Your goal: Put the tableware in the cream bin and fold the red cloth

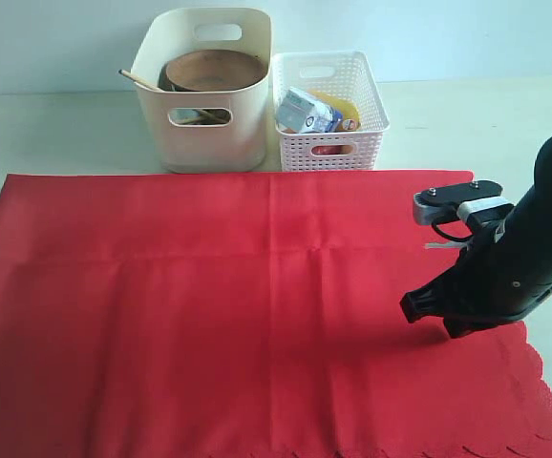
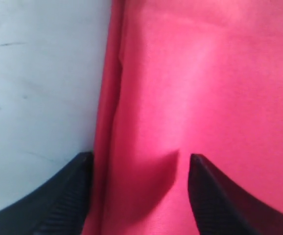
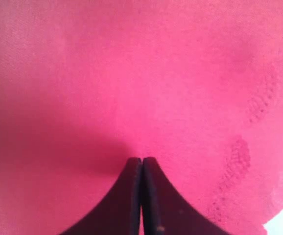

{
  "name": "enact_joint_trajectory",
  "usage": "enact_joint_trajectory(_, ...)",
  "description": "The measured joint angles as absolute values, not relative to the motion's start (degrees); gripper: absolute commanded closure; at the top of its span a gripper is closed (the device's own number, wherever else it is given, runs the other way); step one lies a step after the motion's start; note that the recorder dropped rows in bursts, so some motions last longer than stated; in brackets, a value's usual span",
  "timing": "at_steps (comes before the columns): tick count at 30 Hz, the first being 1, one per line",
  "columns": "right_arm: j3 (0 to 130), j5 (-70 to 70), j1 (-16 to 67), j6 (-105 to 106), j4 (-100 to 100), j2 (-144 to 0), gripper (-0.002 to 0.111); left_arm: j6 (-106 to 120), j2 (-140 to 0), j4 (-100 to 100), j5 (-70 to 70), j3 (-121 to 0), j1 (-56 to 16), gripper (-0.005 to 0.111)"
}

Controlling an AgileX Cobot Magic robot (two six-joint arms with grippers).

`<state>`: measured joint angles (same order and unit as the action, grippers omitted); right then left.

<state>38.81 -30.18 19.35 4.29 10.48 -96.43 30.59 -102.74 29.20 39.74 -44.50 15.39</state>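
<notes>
Arm (image 1: pixel 534 248) slants down over red cloth (image 1: pixel 257 315) with right tool (image 3: pixel 142 159) pinched closed; left tool (image 2: pixel 140 156) gapes astride cloth's edge.

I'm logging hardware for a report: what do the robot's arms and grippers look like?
The right arm is bulky, rounded, matte black, with a silver-grey bracket and a looping black cable near its wrist. Both the left gripper and right gripper have black tapering fingers; the left's show fine ribbing.
</notes>
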Motion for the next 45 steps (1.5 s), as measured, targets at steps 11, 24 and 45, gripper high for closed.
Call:
enact_joint_trajectory(11, 38.81, -30.18, 19.35, 4.29, 10.48, -96.43, 0.108, 33.93, -102.99, 31.72, 42.3, -44.54, 15.39, 0.05)
enact_joint_trajectory(24, 38.81, -30.18, 19.35, 4.65, 11.39, -96.43, 0.108, 34.05, -103.62, 31.83, 42.94, -44.54, 15.39, 0.106)
enact_joint_trajectory(45, 38.81, -29.06, 19.35, 4.77, 12.71, -96.86, 0.108, 30.84, -94.93, 32.22, 48.21, -45.17, 13.76, 0.107)
